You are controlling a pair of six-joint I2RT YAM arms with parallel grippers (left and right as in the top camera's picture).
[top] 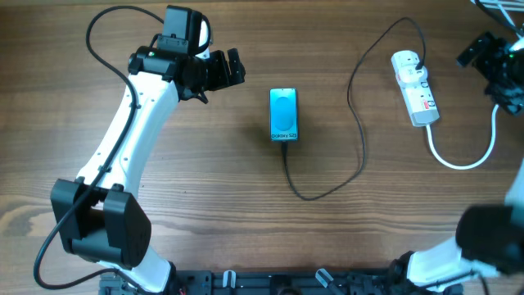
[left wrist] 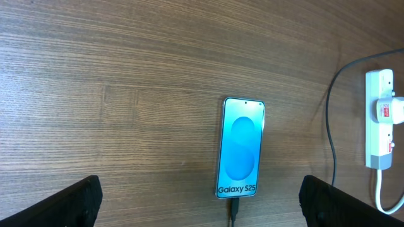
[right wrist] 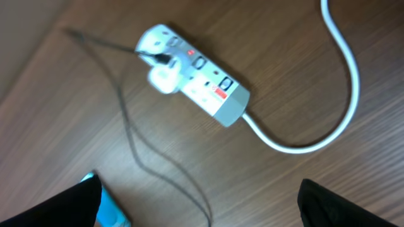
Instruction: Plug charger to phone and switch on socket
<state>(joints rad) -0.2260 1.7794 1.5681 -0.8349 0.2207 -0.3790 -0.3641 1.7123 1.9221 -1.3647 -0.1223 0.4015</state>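
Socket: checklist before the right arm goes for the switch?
1. Charger meets the phone at its bottom edge: ok. Fully seated: cannot tell.
2. Adapter plugged into the socket: ok.
3. Switches on or off: cannot tell, the right wrist view is blurred.
4. Right gripper jaws open and empty: ok.
5. Right gripper over a switch: not ok, it sits beside the socket, apart from it.
6. Left gripper open, clear of the phone: ok.

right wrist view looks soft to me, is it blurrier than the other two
Yes: right wrist is blurred, with the socket and charger cable smeared. Left wrist is crisp, and the phone lettering is readable. Overhead is sharp except for the blurred right arm, and evenly lit, with no glare.
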